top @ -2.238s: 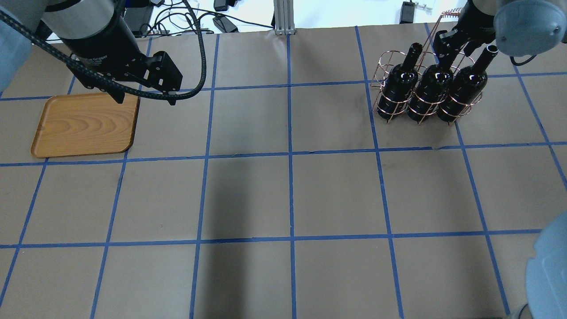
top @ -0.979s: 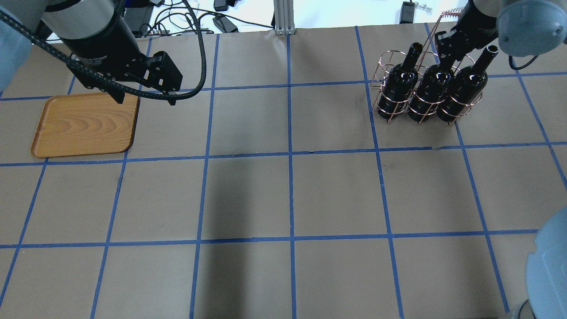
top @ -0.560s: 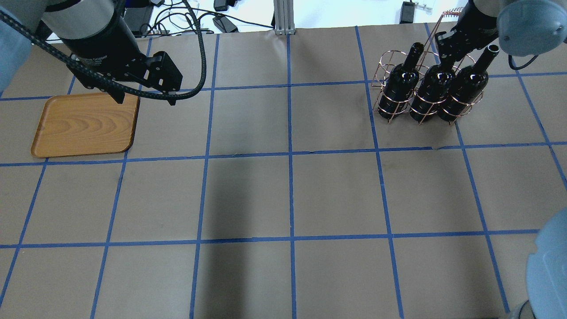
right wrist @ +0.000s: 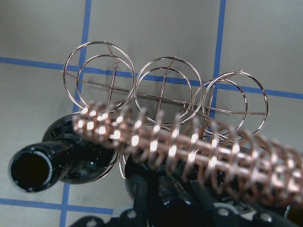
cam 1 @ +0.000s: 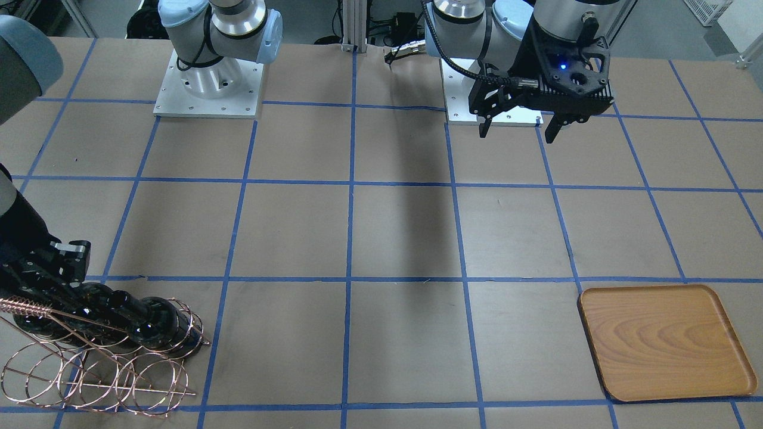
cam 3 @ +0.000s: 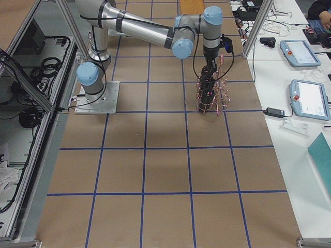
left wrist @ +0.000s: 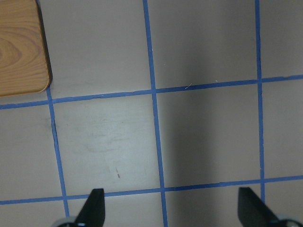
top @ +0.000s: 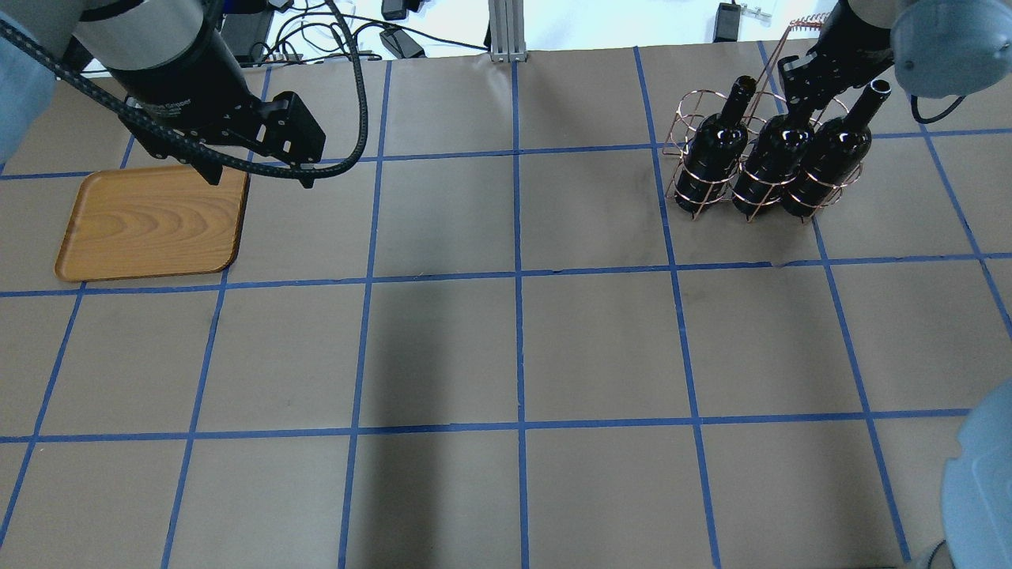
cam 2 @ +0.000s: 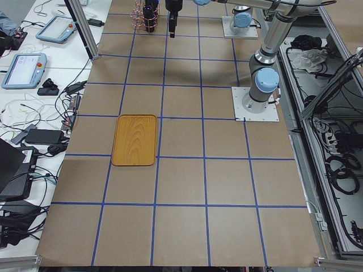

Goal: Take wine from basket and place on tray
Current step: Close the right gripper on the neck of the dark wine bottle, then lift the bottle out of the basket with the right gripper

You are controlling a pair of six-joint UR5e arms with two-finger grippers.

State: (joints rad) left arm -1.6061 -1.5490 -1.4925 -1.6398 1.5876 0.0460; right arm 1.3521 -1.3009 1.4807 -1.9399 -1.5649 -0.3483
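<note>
The wine bottle [top: 771, 162] in question is standing middle of three in the front row of the copper wire basket [right wrist: 189, 142], at the far right of the desk [top: 514, 348], body down in its loops and long axis upright, neck pointing up. The right gripper [top: 800, 95] is hanging directly over that neck, beside the basket's twisted handle; its fingers are gripping the neck. A bottle is flanking it on each side, so the lift is likely needing to go straight up. The wooden tray [top: 150, 225] is lying bare at the far left, well apart, where the left gripper [cam 1: 517, 125] is hovering with fingers spread wide, holding nothing
</note>
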